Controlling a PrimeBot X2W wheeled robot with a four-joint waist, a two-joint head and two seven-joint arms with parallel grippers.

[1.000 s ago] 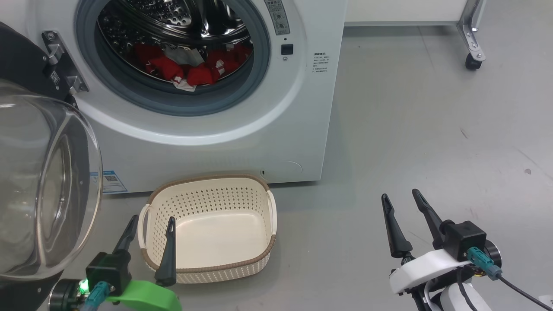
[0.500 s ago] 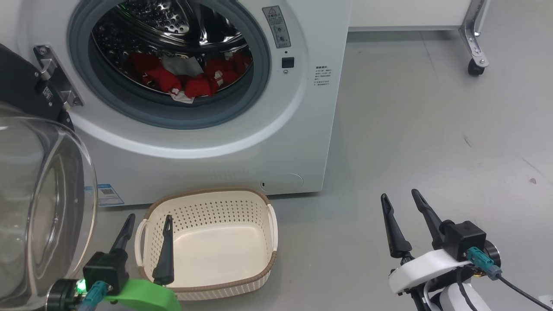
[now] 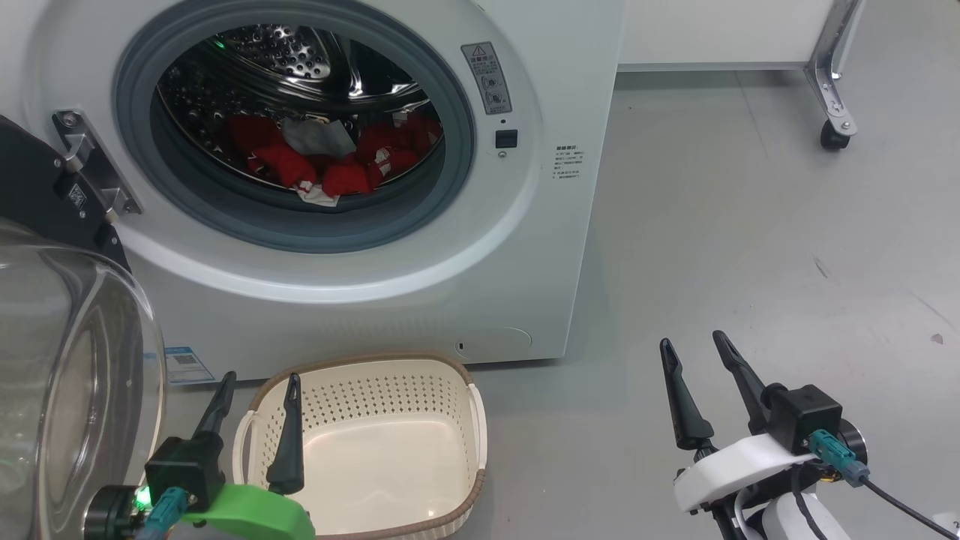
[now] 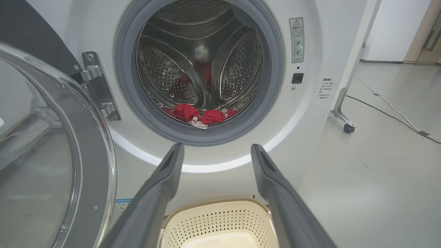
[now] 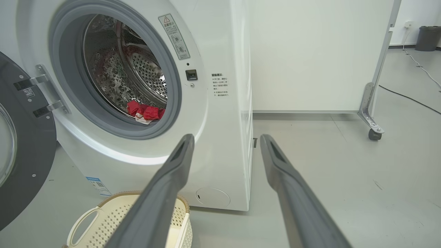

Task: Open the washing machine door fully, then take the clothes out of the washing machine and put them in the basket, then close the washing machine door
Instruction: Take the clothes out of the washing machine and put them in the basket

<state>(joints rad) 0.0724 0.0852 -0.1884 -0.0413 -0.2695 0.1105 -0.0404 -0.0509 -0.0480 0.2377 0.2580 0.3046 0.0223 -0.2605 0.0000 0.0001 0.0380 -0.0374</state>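
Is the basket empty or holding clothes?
Empty: the basket shows a bare cream floor; the red clothes lie inside the washing machine.

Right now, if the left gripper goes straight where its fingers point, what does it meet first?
Probably the white front of the washing machine, just below its grey seal; depth is unclear.

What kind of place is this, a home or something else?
Probably a lab or test room: a washing machine on a bare grey floor, a wheeled white partition, a loose cable.

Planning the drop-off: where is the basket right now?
In the head view the basket sits on the floor at lower left, just before the washing machine, by the left gripper.
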